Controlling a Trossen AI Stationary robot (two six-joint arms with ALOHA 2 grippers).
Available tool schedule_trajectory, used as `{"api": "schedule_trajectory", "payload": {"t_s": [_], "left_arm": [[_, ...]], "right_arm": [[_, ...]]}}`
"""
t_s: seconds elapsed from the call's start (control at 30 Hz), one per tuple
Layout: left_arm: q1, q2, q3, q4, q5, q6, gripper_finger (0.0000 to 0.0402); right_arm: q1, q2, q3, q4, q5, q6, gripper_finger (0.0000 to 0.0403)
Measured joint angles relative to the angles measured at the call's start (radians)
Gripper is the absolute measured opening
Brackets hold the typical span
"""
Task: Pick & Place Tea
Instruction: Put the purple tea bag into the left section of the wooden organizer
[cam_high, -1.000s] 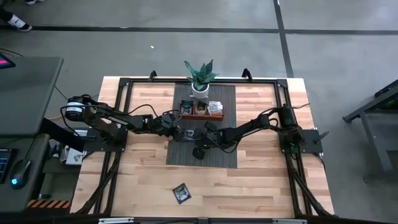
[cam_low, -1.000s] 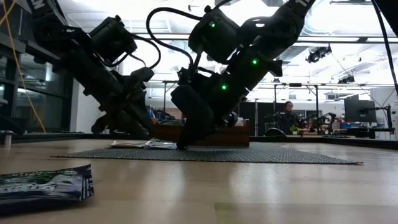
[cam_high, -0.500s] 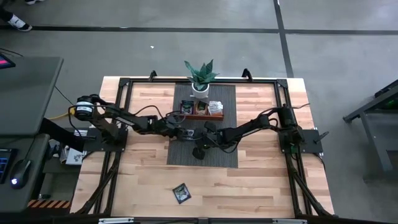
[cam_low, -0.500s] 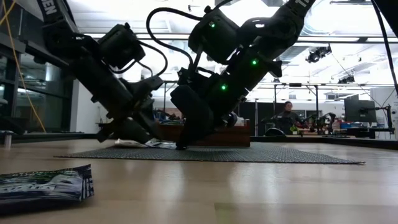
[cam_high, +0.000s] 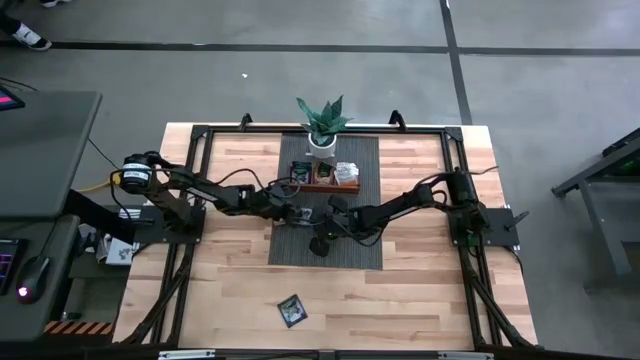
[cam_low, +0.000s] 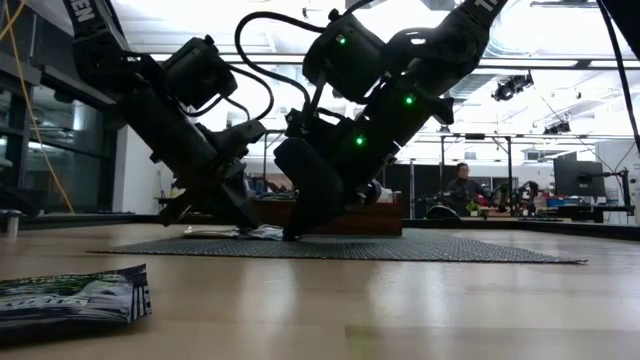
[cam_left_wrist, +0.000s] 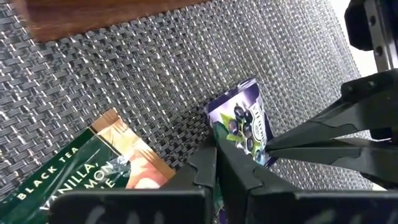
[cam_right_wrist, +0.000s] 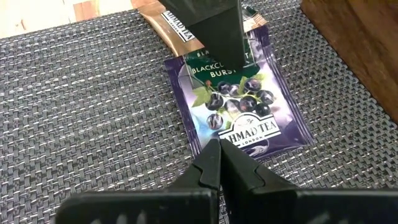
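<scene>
Grasp step: left gripper (cam_left_wrist: 217, 163) pinched shut on purple sachet (cam_right_wrist: 239, 106) on mat; right gripper (cam_right_wrist: 219, 163) closed, empty, pinning its edge. Next: lift toward tray (cam_high: 322, 183).

Grey concrete floor (cam_high: 300, 90), bright ceiling lights (cam_low: 260, 20)

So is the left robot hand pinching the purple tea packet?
Touching. In the right wrist view, the left gripper is shut on the top edge of the purple tea packet; the left wrist view shows the same pinch.
</scene>
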Motion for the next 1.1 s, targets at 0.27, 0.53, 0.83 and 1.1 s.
{"api": "schedule_trajectory", "payload": {"t_s": [0.27,0.53,0.83,1.1], "left_arm": [[-0.002,0.000,0.000,0.000,0.002,0.015,0.0002],[-0.002,0.000,0.000,0.004,0.007,0.024,0.0000],[-0.002,-0.001,0.000,0.012,0.019,0.059,0.0000],[-0.002,-0.055,0.000,0.016,0.083,0.163,0.0000]], "right_arm": [[0.000,0.000,0.000,0.010,0.000,-0.002,0.0000],[0.000,-0.066,0.003,0.014,0.022,-0.014,0.0000],[0.041,-0.260,0.006,-0.113,0.160,-0.067,0.0000],[0.138,-0.379,0.001,-0.377,0.285,0.039,0.0000]]}}
